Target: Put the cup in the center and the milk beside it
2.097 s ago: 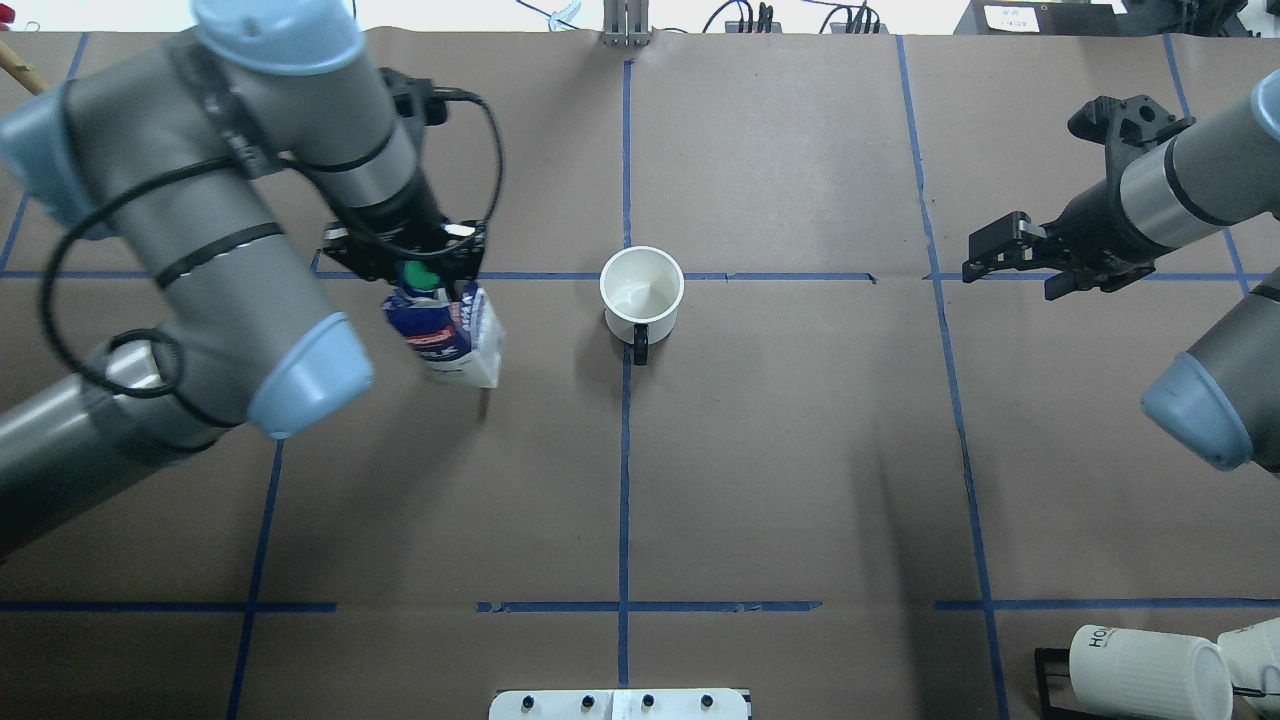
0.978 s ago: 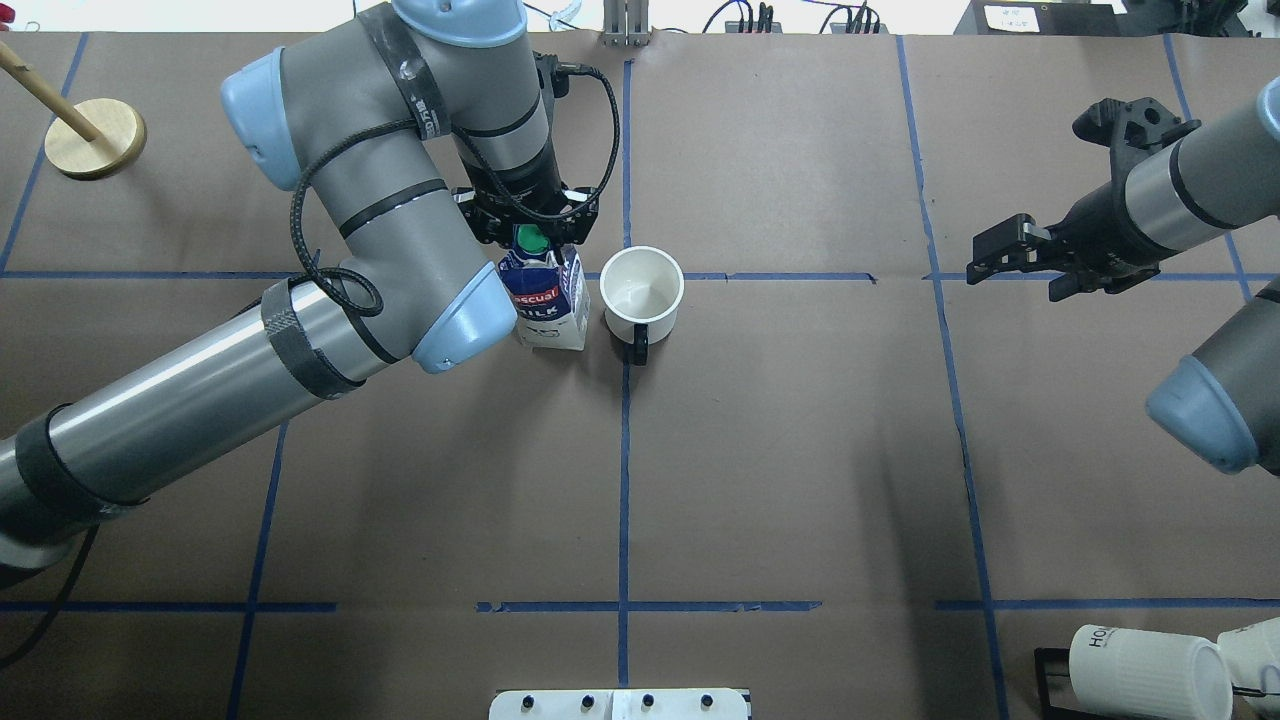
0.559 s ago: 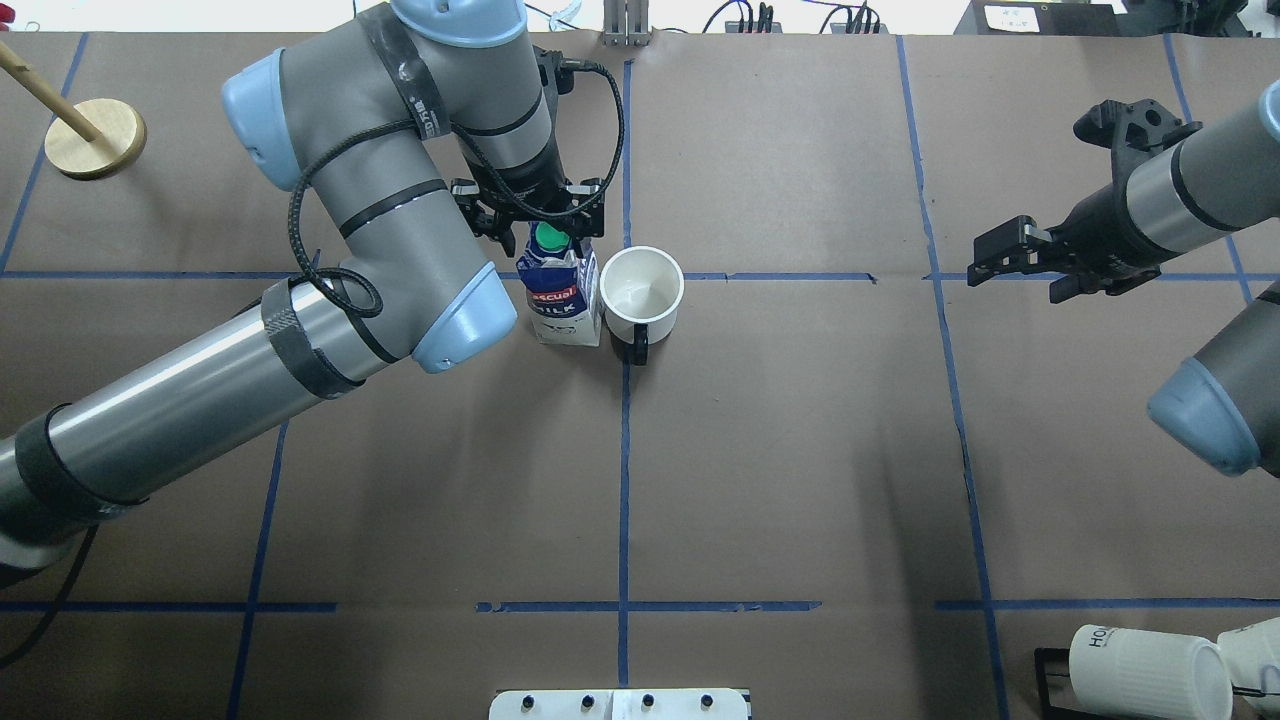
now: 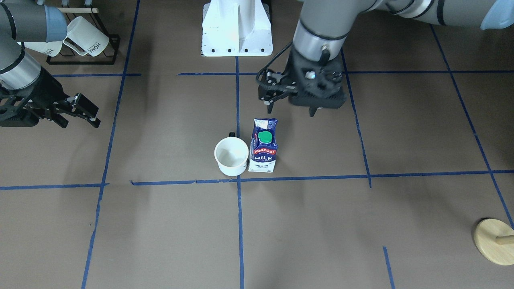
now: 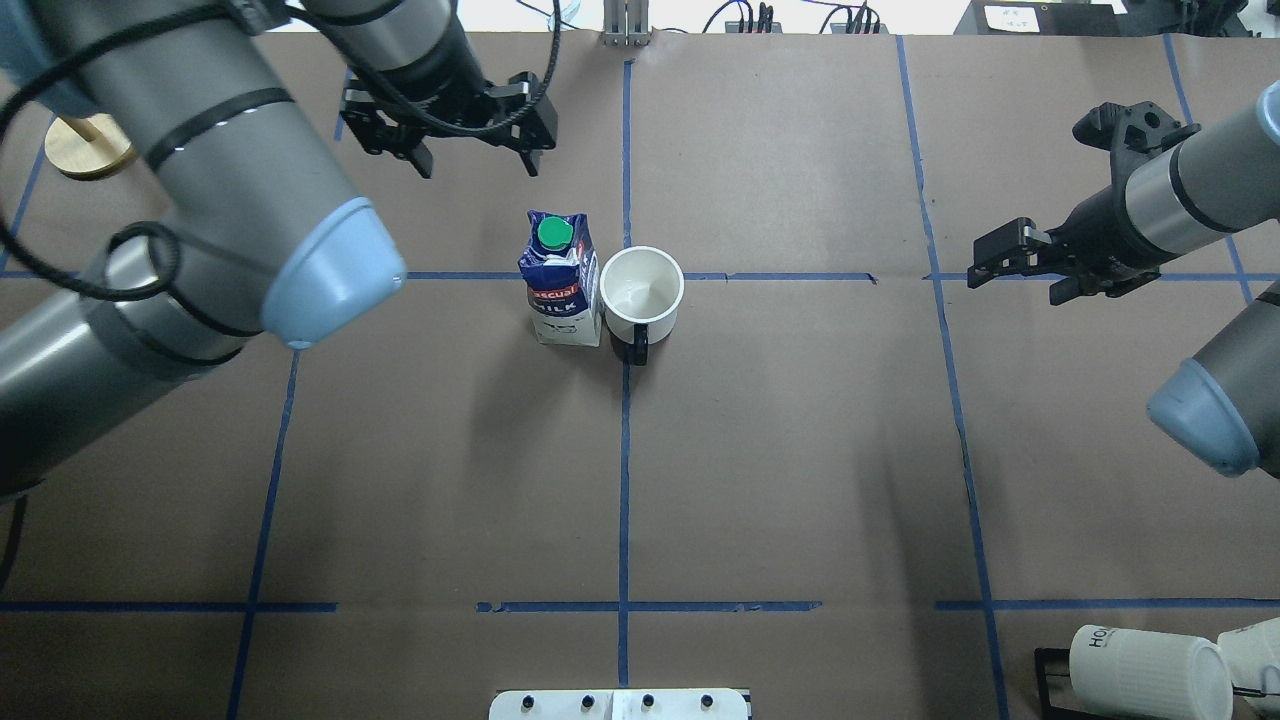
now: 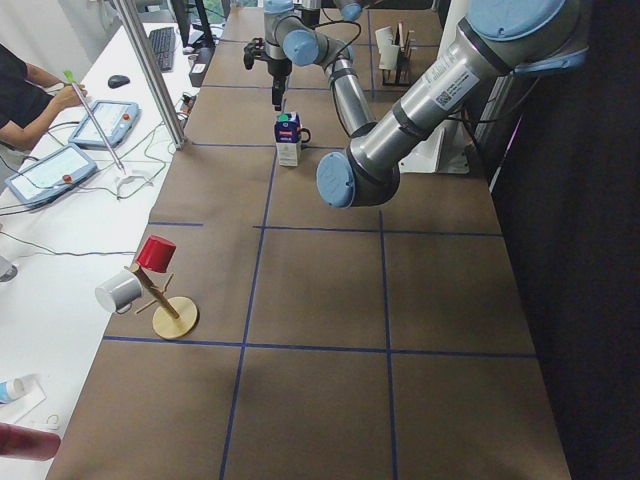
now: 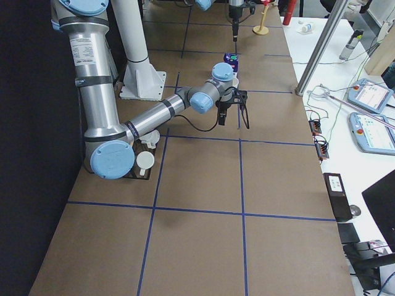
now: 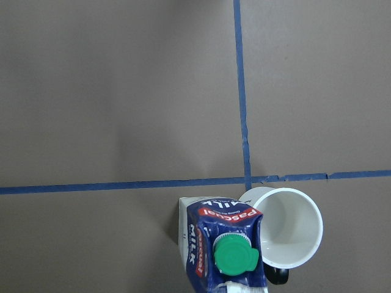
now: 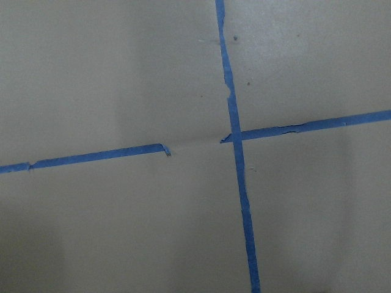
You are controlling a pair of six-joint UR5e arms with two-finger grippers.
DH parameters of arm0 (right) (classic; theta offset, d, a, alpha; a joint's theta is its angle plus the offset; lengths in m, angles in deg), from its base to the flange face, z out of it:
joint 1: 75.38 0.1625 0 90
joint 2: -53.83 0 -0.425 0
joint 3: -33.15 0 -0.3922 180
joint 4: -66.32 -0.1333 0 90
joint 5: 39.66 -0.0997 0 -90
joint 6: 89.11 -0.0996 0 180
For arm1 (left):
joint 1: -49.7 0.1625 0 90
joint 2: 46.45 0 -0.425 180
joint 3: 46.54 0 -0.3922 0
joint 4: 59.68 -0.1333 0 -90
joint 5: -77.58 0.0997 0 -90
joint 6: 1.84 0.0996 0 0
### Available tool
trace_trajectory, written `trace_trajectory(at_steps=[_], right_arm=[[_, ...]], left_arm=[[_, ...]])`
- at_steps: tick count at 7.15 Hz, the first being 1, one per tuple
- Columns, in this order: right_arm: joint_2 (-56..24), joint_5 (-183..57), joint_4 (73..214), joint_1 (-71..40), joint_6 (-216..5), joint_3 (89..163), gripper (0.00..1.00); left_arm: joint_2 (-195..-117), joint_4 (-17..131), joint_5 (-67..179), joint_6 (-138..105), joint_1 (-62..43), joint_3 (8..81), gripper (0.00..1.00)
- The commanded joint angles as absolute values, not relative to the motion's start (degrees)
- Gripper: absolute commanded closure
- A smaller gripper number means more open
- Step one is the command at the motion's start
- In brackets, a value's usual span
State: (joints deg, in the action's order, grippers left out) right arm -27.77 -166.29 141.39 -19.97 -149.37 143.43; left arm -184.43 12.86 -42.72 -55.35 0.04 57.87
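Now the milk stands on its own beside the cup

Just released: the left gripper (image 5: 478,168), clamped on the carton's top 1 second ago, is now spread, empty and lifted clear, hanging above and a little to the left of the carton. The dark blue milk carton with green round cap (image 5: 560,285) stands upright and unsupported on the brown paper surface (image 5: 800,450). It is on the left of the smooth white mug with a small black handle (image 5: 641,290). The 2 sit tight together, and I cannot tell whether they touch. The mug has not shifted and sits over the crossing of the long blue tape lines (image 8: 247,180). The right gripper (image 5: 1015,275) hangs well off to the right, jaws apart, holding nothing. By my reading both placements are done, and only the left arm's retreat remains.
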Motion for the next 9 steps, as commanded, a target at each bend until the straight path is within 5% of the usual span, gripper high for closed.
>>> trace_trajectory(at_steps=[1,4,7,9], right_arm=[[-27.82,-169.28,142.16,-14.96,-147.40,143.54,0.00],[-33.61,-176.15,150.98,0.77,-121.31,143.37,0.00],[-34.24,-173.97,165.44,13.18,-84.65,136.55,0.00],[-34.33,-171.41,167.29,14.70,-78.50,133.79,0.00]], left_arm=[[-173.60,12.04,-43.61,-41.48,-5.89,64.87,0.00],[-156.10,12.48,-53.98,-11.01,-23.19,64.31,0.00],[-151.65,13.44,-53.90,20.73,-39.10,45.92,0.00],[-149.47,17.48,-53.90,21.11,-42.22,37.16,0.00]])
